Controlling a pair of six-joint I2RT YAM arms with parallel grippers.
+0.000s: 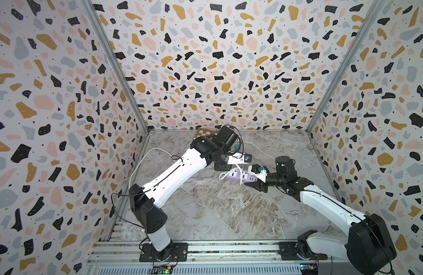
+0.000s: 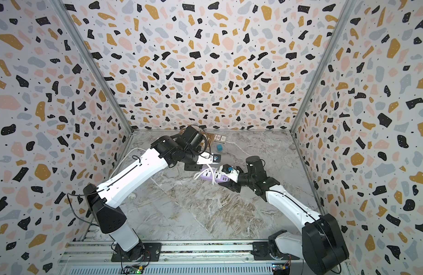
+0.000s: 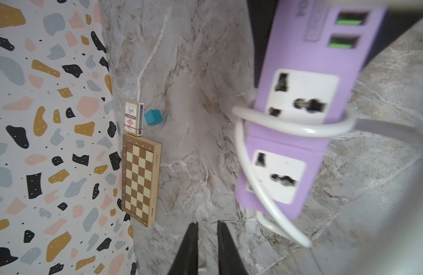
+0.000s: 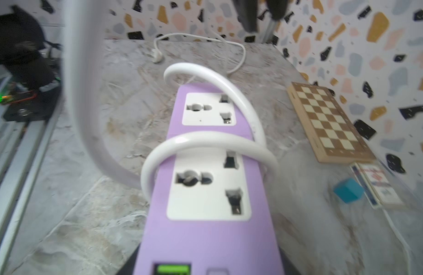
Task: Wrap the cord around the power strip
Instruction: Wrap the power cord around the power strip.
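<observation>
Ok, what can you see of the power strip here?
The power strip is a lilac plastic bar with two white universal sockets and green USB ports at one end. The right gripper clamps that USB end, so the bar juts out, apparently raised off the marble table. The white cord loops loosely around it between the sockets and over its far end.

A grey marble-patterned table (image 1: 217,214) is carrying everything. A wooden chessboard (image 3: 140,179) is lying flat along the back wall, and a card box (image 3: 133,117) is sitting just beside one of its short ends, with a small teal cube (image 3: 153,117) resting near the box. On the robot's left side, a loose stretch of white cord (image 4: 243,54) is curving across the surface and ending in its plug (image 4: 157,57).
</observation>
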